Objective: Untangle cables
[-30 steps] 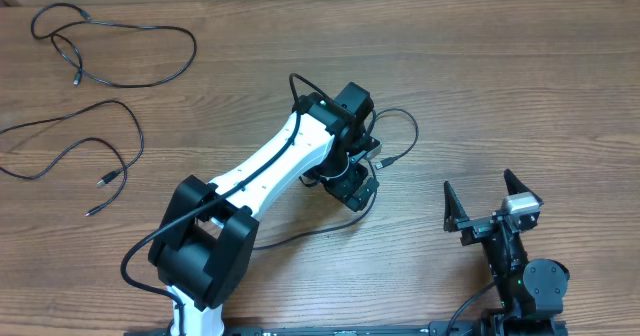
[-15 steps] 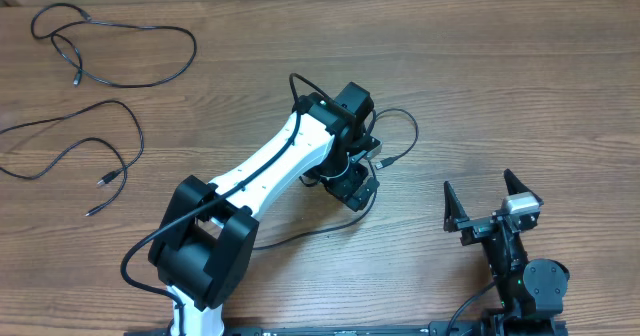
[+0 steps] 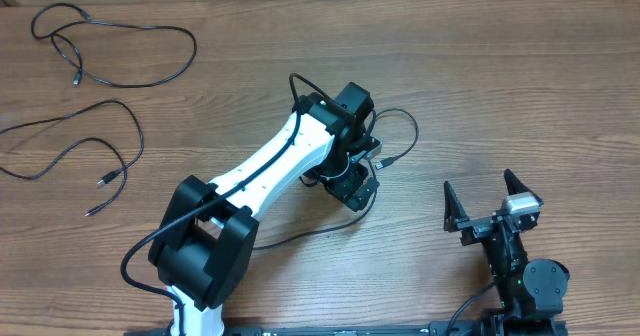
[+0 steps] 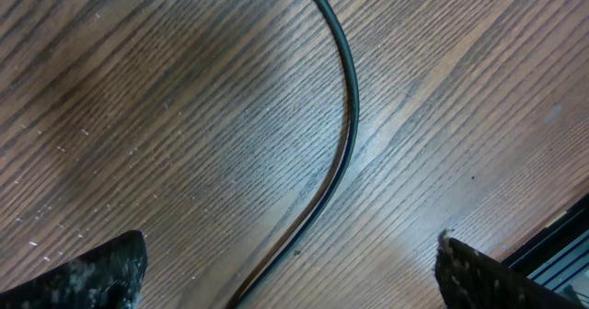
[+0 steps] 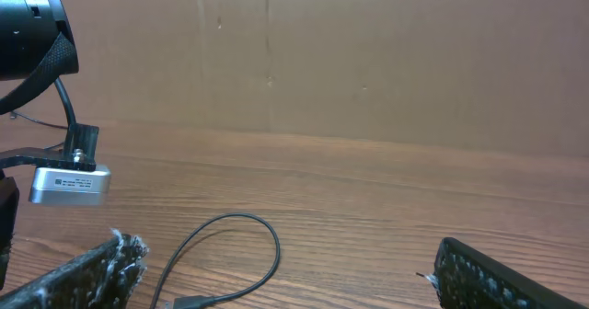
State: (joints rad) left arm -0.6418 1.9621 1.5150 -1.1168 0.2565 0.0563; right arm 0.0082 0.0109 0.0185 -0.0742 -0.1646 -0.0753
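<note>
Three thin black cables lie on the wooden table. One cable [image 3: 405,126] loops out from under my left gripper [image 3: 352,188] at the table's middle, and its tail [image 3: 300,234] runs toward the front. In the left wrist view this cable [image 4: 350,97] curves down between the wide-open jaws of the left gripper [image 4: 294,277], just above the wood and untouched. Two more cables [image 3: 120,46] [image 3: 90,146] are spread out separately at the far left. My right gripper [image 3: 478,184] stands open and empty at the front right; its wrist view shows the cable loop [image 5: 262,231] and plug [image 5: 189,302] ahead of the right gripper [image 5: 290,277].
The left arm [image 3: 270,166] stretches diagonally across the table's middle. Its wrist camera [image 5: 69,182] shows at the left of the right wrist view. A brown wall [image 5: 368,51] backs the table's far edge.
</note>
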